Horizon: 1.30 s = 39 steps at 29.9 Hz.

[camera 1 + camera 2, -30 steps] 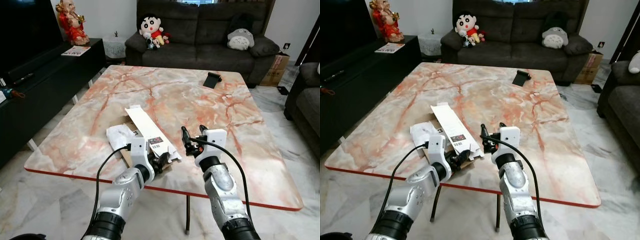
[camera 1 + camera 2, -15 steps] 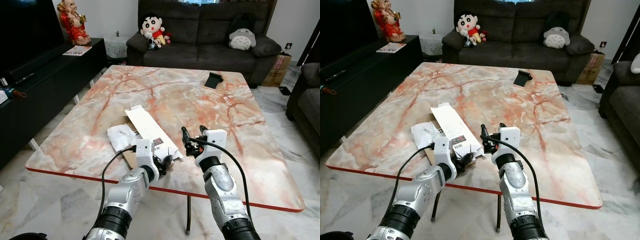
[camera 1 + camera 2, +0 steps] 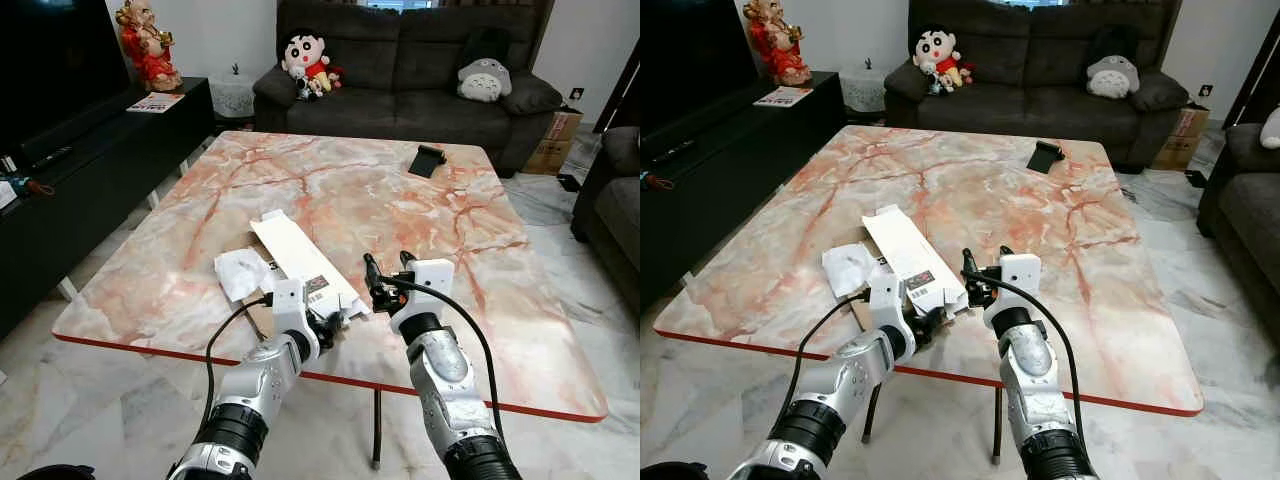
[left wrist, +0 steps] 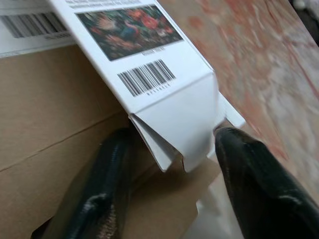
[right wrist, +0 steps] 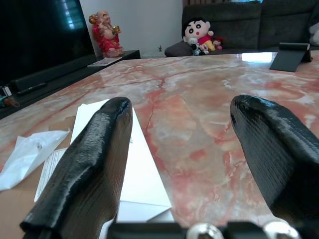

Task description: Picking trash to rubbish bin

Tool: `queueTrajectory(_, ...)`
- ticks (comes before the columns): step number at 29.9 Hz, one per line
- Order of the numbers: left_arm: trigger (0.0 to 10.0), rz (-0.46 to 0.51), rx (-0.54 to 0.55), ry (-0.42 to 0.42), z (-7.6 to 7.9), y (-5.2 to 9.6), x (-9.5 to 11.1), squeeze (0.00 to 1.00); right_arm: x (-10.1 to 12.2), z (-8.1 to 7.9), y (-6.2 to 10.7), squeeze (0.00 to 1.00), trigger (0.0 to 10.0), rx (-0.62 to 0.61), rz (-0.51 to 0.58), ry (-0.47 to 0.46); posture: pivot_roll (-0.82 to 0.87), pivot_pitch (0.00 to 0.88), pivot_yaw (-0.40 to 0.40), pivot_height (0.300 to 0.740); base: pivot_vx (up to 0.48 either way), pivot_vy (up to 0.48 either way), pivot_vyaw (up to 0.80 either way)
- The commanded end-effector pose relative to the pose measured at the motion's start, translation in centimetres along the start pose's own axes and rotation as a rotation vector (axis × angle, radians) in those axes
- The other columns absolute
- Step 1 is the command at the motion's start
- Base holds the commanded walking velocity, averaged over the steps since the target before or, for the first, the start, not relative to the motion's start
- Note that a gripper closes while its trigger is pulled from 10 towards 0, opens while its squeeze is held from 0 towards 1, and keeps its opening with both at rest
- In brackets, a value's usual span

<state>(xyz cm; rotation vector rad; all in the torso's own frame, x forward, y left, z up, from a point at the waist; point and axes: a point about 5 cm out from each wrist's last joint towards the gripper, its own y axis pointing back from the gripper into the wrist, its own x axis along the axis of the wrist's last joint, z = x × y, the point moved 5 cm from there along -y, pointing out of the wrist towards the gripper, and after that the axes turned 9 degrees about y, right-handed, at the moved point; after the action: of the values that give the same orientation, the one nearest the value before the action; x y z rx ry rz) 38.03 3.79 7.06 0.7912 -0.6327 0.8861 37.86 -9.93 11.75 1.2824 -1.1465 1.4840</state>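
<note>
Two end effectors reach over the near edge of a pink-veined marble tabletop (image 3: 400, 200). The left end effector (image 3: 332, 325) has its black fingers (image 4: 107, 199) spread, one on each side of the folded near end of a long white carton (image 3: 305, 262); in the left wrist view that carton end sits in the gap between them, with a barcode and a small colourful print just beyond, and neither finger is clearly pressing on it. Beneath the carton and under these fingers lies a flat piece of brown cardboard (image 4: 45, 129). Just beyond the left end effector and off to its left side, a crumpled white wrapper (image 3: 238, 273) rests on the tabletop, touching the cardboard's edge.

The right end effector (image 3: 386, 276) hovers just beside the carton, on the right of the left end effector, with its two fingers (image 5: 87, 169) wide apart and nothing between them. Ahead of it, across the tabletop, a small black stand (image 3: 426, 159) sits near the far edge.

Well beyond both end effectors, a dark sofa (image 3: 400, 70) carries a cartoon boy plush (image 3: 301, 58) and a grey round plush (image 3: 484, 78). To the far left a low black TV cabinet (image 3: 90, 170) holds a red and gold figurine (image 3: 146, 45). A cardboard box (image 3: 553, 135) stands on the marble floor (image 3: 560, 240) at the sofa's right end.
</note>
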Motion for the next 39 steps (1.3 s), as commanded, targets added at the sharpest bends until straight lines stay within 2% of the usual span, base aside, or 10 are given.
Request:
queueTrajectory(1,0.0,0.019,-0.005,0.025,0.8,-0.3,0.4,0.0,-0.1,-0.1,-0.1,0.0,10.0,0.0,-0.003,0.002,0.14,0.0,-0.001,0.74,0.0,0.0,0.0)
queueTrajectory(36,0.0,0.073,-0.027,0.027,0.3,-0.2,1.6,0.0,-0.3,-0.1,0.0,0.0,10.0,0.0,-0.013,0.006,0.14,0.0,-0.004,0.74,0.0,0.0,0.0)
queueTrajectory(38,0.0,0.095,-0.06,-0.047,1.0,-0.2,2.1,0.0,-0.3,-0.1,0.0,0.0,10.0,0.0,-0.014,0.006,0.14,0.0,-0.004,0.74,0.0,0.0,0.0)
queueTrajectory(39,0.0,0.132,-0.092,-0.145,1.8,0.0,2.7,0.0,-0.4,-0.1,0.0,0.0,10.0,-0.001,-0.017,0.006,0.14,0.0,-0.004,0.74,0.0,0.0,0.0)
